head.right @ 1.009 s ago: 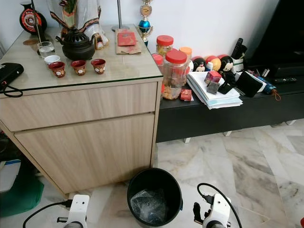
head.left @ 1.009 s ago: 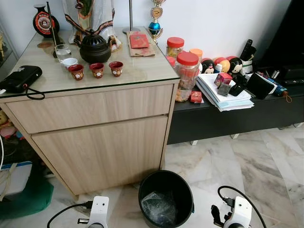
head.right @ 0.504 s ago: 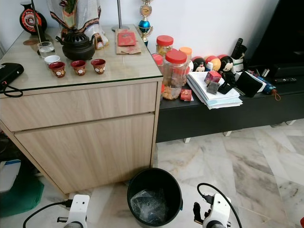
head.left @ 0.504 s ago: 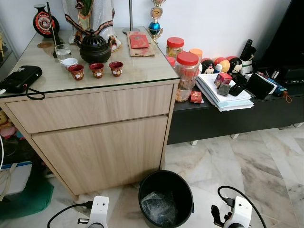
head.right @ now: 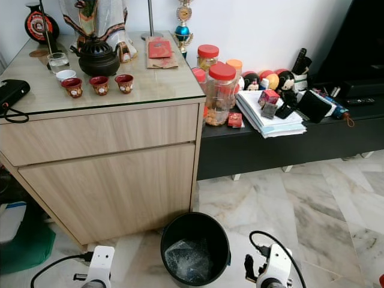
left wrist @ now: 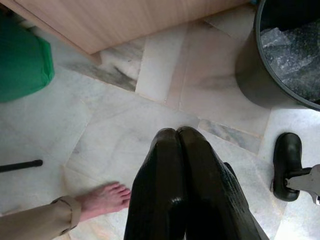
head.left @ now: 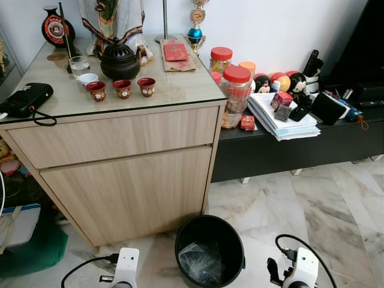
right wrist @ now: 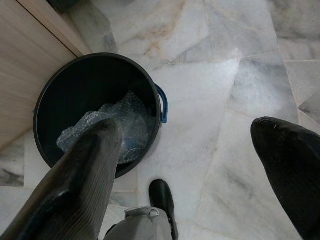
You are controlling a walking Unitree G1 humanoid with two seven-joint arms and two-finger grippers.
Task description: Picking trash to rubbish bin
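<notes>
A black rubbish bin [head.left: 209, 247] stands on the marble floor in front of the wooden cabinet, between my two wrists. Crumpled clear bubble wrap [right wrist: 125, 122] lies inside it. My right gripper [right wrist: 182, 127] hangs open beside and above the bin [right wrist: 55, 95], nothing between its fingers. My left gripper [left wrist: 177, 134] is shut and empty, pointing down at bare floor on the bin's other side; the bin's rim [left wrist: 260, 65] sits at that view's edge. My left wrist [head.left: 125, 267] and right wrist [head.left: 298, 271] hang low.
The wooden cabinet [head.left: 126, 180] carries red cups [head.left: 122, 89], a dark teapot and a black pouch [head.left: 25, 99]. A low black bench [head.left: 288, 147] holds jars and papers. A green bag [head.left: 30, 249] lies left. A person's bare foot [left wrist: 102, 197] stands near my left gripper.
</notes>
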